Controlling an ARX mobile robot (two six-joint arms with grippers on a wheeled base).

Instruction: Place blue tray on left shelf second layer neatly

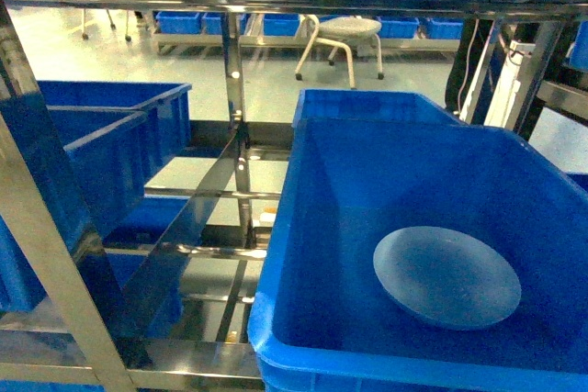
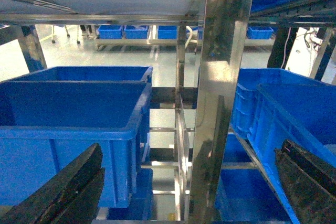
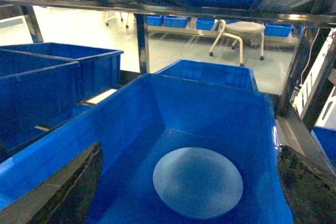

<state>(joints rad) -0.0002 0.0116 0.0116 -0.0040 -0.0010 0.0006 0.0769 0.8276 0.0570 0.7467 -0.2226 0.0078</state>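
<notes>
Pale blue tray (image 3: pixel 198 182) lies in a crate (image 3: pixel 210 108), below the wide-open right gripper (image 3: pixel 189 192)

The blue tray (image 1: pixel 447 276) is showing as smooth, pale plastic with a soft, slightly matt sheen, lying inside a deep crate (image 1: pixel 322 227) of glossy blue plastic whose walls are catching faint highlights. The rack's upright posts (image 2: pixel 218 103) and flat crossbars (image 1: pixel 197 195) are gleaming as mirror-bright polished metal, reflecting the blue of the crates and the pale floor (image 1: pixel 119 61), which is itself looking smooth and shiny. The fingers (image 3: pixel 63 192) of the right gripper (image 3: pixel 184 195) are appearing as dark, rough-textured, matt material, and the left gripper's fingers (image 2: pixel 68 192) are looking the same.
</notes>
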